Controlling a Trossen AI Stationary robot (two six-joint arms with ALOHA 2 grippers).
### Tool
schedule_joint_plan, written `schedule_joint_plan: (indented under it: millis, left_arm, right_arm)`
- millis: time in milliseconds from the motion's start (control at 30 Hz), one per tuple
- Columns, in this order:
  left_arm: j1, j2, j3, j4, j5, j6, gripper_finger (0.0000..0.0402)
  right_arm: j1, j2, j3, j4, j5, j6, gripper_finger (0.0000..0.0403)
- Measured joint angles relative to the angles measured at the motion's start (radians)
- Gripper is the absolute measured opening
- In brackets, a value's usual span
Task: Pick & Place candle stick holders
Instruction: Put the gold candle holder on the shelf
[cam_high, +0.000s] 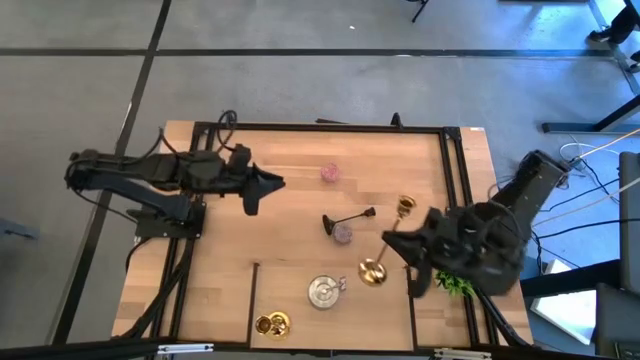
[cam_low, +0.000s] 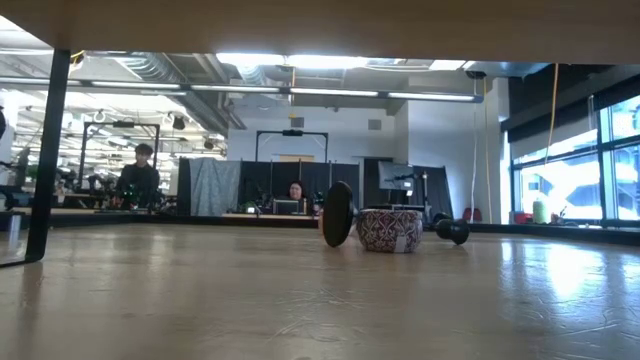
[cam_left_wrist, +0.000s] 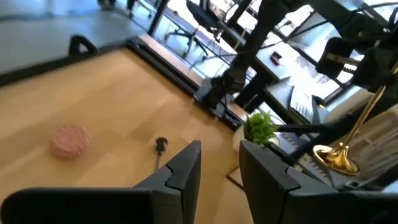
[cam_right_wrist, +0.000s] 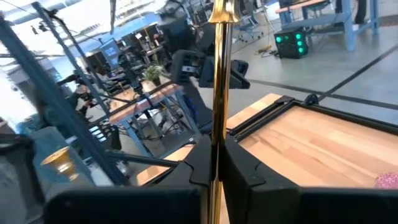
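Right claw (cam_high: 397, 243) pinches a tall gold candle holder (cam_high: 380, 258); left claw (cam_high: 262, 187) hangs slightly spread.

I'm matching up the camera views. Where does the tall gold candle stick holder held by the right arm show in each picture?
High view: the tall gold candle stick holder lies slanted at lower right centre, stem in the right gripper.
Low view: not in it.
Left wrist view: far right, gold base low, stem rising.
Right wrist view: the stem runs upright through the centre, between the jaws.
Shared landmark: the green plant, also in the left wrist view.
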Motion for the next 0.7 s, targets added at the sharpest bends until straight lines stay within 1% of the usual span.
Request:
schedule_joint_plan:
  millis: [133, 300, 400, 600, 700]
  left_arm:
    - [-0.055, 0.004, 0.0, 0.001, -0.061, -0.053, 0.0104]
    - [-0.154, 0.004, 0.0, 0.001, -0.21, -0.074, 0.0104]
    - [-0.208, 0.003, 0.0, 0.0, -0.296, -0.09, 0.0104]
    - [-0.3, 0.003, 0.0, -0.001, -0.438, -0.123, 0.0104]
    - [-0.343, 0.003, 0.0, -0.002, -0.501, -0.138, 0.0104]
  right_arm:
    - [0.095, 0.01, 0.0, -0.001, 0.101, 0.019, 0.0017]
    - [0.187, 0.042, 0.0, 0.062, 0.214, 0.015, 0.0017]
    - [0.221, 0.081, 0.0, 0.157, 0.238, -0.037, 0.0017]
    - [0.267, 0.174, 0.0, 0.4, 0.276, -0.195, 0.0017]
    - [0.285, 0.211, 0.0, 0.48, 0.338, -0.252, 0.0017]
